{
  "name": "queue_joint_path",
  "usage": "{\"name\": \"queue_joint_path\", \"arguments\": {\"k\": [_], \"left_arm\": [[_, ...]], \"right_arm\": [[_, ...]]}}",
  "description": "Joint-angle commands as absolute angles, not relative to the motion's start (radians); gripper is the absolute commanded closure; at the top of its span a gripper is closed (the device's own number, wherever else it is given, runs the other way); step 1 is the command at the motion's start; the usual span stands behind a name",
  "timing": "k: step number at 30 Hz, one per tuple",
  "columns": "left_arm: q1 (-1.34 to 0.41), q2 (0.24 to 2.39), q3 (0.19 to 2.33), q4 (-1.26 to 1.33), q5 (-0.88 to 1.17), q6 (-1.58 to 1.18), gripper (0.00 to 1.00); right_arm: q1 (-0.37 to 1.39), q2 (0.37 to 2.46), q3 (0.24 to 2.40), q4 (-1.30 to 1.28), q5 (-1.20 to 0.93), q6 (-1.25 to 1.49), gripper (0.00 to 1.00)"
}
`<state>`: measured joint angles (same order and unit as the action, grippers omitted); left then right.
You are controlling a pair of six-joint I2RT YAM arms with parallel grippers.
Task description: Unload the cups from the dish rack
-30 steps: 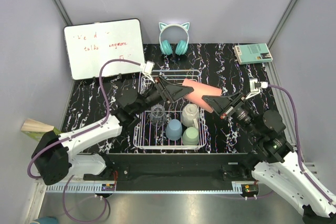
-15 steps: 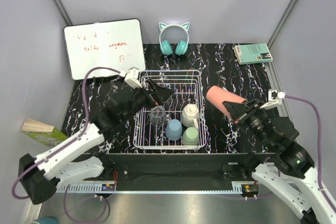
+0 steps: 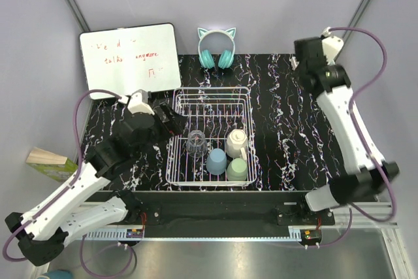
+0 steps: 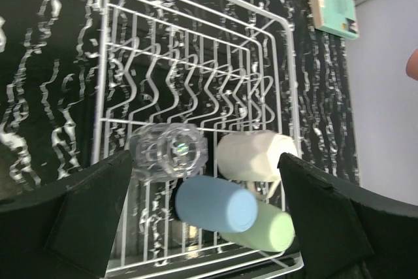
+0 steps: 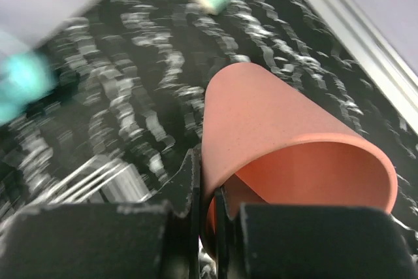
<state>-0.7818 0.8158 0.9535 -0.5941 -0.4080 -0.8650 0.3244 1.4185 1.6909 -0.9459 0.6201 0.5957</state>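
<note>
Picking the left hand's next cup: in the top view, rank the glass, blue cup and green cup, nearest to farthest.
1. Glass, left side of the rack, beside the left hand.
2. Blue cup, near middle.
3. Green cup, near right corner.

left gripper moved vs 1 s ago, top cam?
Yes. In the top view the left gripper has drawn back leftward, from above the dish rack's far middle to its left rim.
</note>
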Motion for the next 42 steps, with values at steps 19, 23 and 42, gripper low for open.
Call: {"name": "queue_joint_path", "arguments": {"k": [19,23,42], "left_arm": [[-0.785,0.724,0.877,-0.729,-0.471,-0.805,0.01],[-0.785,0.741,0.874,-0.723,-0.482,-0.796,0.01],[-0.784,0.839,0.879,-0.693,-0.456,-0.792,0.01]], "right_arm": [[-0.112,2.154,2.169,-1.169,0.319,0.588,1.00],[-0.141,2.206,2.174,-1.167,0.316,0.568,1.00],[-0.153,2.212,2.056,-1.080,0.259,0.560,0.69]]}}
